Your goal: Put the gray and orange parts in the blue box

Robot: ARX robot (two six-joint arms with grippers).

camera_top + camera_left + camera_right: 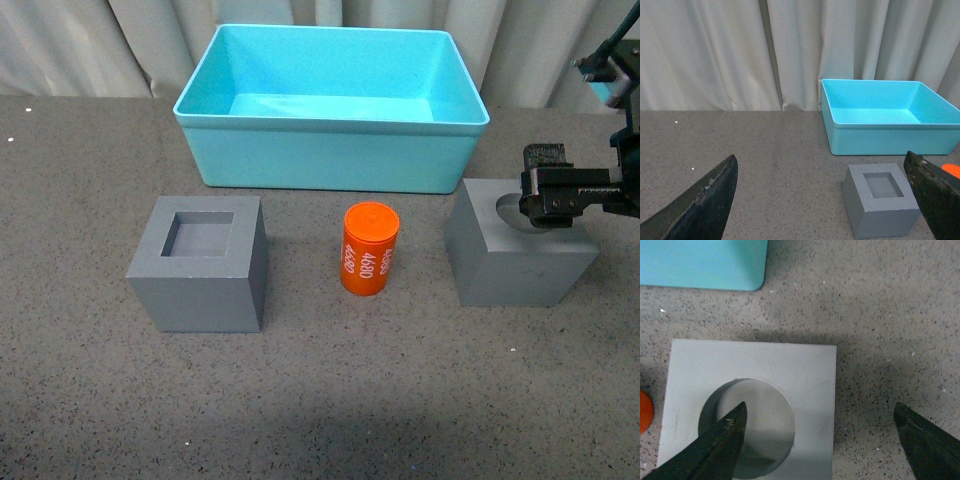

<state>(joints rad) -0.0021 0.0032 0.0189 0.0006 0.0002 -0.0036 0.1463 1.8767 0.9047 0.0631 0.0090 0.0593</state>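
Gray matte cube (805, 370), round hole (767, 415) in top face. Right gripper (820, 412) spread wide above it: one fingertip over the hole, the other past the cube's edge.

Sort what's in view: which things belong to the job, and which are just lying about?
Job: cube with square recess, cube with round hole, orange cylinder, blue box.
Just there: curtain, table.
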